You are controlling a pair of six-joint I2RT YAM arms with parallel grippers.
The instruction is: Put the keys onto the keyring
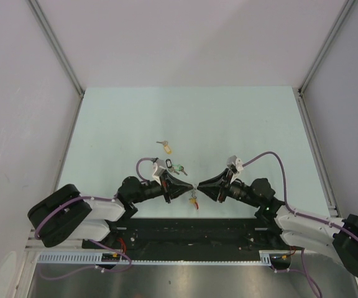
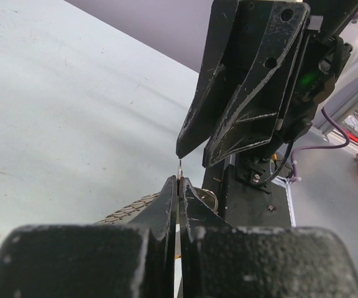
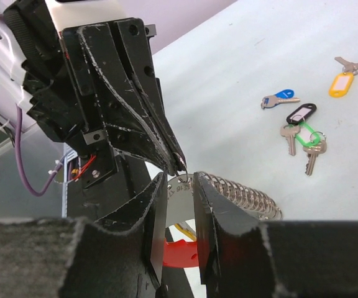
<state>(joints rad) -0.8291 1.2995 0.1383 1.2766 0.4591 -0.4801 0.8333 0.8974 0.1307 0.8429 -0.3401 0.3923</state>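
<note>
My two grippers meet tip to tip near the table's front edge. The left gripper [image 1: 190,188] [image 2: 179,180] is shut on a thin metal loop [image 2: 179,167] that pokes out of its tips. The right gripper [image 1: 199,187] [image 3: 180,181] is part open around the flat stamped metal end of the keyring [image 3: 182,187]. The keyring's silver coil [image 3: 244,194] runs off to the right and its red arc [image 3: 182,251] hangs below. A yellow piece shows under the plate. Loose keys lie beyond: blue [image 3: 279,97], black-tagged [image 3: 301,114], green-tagged [image 3: 309,136] and yellow-tagged [image 3: 341,84] [image 1: 166,148].
The pale green table [image 1: 241,124] is walled by white panels with metal rails at left, back and right. The black base bar [image 1: 185,233] and purple cables [image 1: 278,162] run along the near edge behind both arms.
</note>
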